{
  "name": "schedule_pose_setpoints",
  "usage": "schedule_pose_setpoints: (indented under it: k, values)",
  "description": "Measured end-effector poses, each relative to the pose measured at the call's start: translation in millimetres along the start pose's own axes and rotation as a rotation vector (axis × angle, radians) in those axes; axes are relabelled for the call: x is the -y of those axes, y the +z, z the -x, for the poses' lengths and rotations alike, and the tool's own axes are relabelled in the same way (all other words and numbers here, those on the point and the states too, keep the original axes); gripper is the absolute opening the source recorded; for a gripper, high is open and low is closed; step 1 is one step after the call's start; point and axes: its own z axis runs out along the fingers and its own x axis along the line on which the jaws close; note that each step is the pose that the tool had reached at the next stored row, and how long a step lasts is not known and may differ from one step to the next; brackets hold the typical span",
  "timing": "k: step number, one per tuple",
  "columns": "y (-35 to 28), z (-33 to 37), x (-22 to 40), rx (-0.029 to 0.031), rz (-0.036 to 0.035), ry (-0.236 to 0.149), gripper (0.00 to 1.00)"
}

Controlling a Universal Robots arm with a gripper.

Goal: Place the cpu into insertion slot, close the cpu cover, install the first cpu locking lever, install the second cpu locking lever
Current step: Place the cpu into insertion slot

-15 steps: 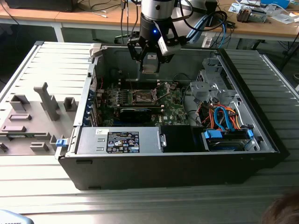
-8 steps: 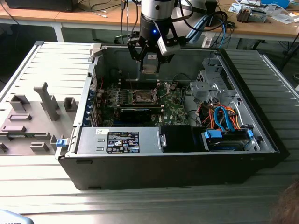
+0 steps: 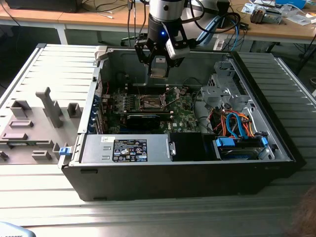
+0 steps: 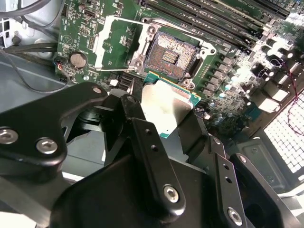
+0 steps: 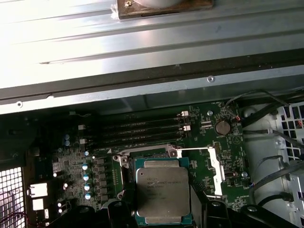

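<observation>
My gripper [image 3: 159, 69] hangs inside the open computer case, shut on the cpu [image 3: 159, 65], a flat silver-grey square chip. In both wrist views the black fingers [image 4: 142, 128] clamp the cpu [image 4: 167, 105] by two opposite edges. The insertion slot [image 4: 168, 56] lies bare just beyond the chip, its contact field showing. In the first wrist view the cpu [image 5: 163, 191] covers most of the insertion slot [image 5: 142, 155]. The cpu cover [image 4: 100, 43] lies swung open beside the socket, a silver frame [image 5: 217, 171] flat over the green board. A thin wire locking lever [image 4: 114, 69] stands unlatched near it.
A black expansion card [image 3: 143, 118] runs just in front of the socket, and the labelled power-supply box [image 3: 129, 149] sits nearer still. Memory slots [image 5: 137, 128] lie behind the socket. Orange and blue cables [image 3: 237, 126] fill the case's right side. A grey fixture tray [image 3: 34, 123] lies outside.
</observation>
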Motion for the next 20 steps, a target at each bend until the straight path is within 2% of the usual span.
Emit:
schedule_pose_setpoints:
  k: [5, 20]
  values:
    - [0.1, 0.0, 0.0, 0.0016, 0.0003, 0.017, 0.55]
    - [0.3, 0.0, 0.0, 0.0030, 0.0006, 0.032, 0.55]
